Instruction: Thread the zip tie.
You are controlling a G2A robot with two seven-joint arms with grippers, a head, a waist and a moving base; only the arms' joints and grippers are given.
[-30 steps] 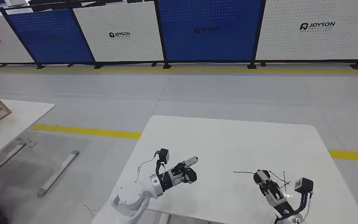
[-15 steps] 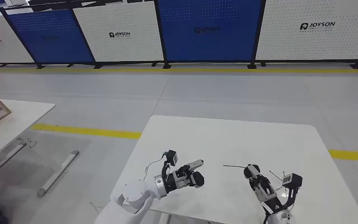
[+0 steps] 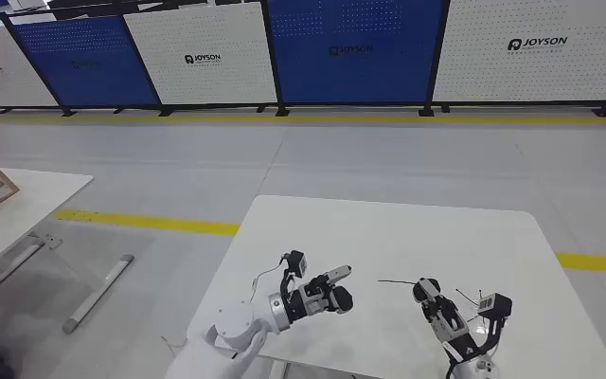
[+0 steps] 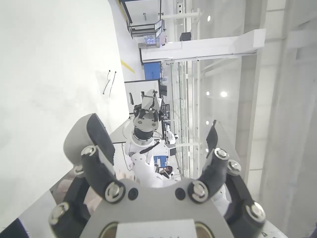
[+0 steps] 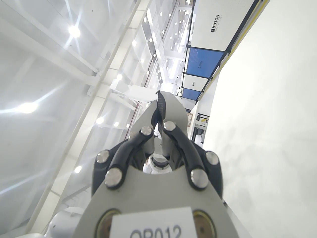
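Over at the near right of the bench (image 3: 379, 223), the right gripper (image 3: 423, 287) has its fingers (image 5: 177, 115) clenched on the zip tie (image 3: 398, 282), and it's a tight pinch. Its wrist view shows the ribbed black rubber of a finger pad where the two fingers meet, the tie's end poking just past the tips. From above, the tie reads as a thin dark line running out of the gripper towards the left, close to straight. Its free tip aims at the left gripper (image 3: 339, 287), and the two are apart, with a stretch of white bench showing between tip and gripper.

Across on the left, near the bench's near edge, the left gripper is turned on its side and faces right. Its fingers (image 4: 99, 134) are released and spread wide, one above the other as the top view has it, dark pads facing each other. Through that wide gap its wrist view looks straight across at the right arm, front on.

Just right of the right gripper, beside that arm's wrist, two spare ties (image 3: 464, 296) lie flat on the bench. They sit close together, near the right edge, apart from both sets of fingers.
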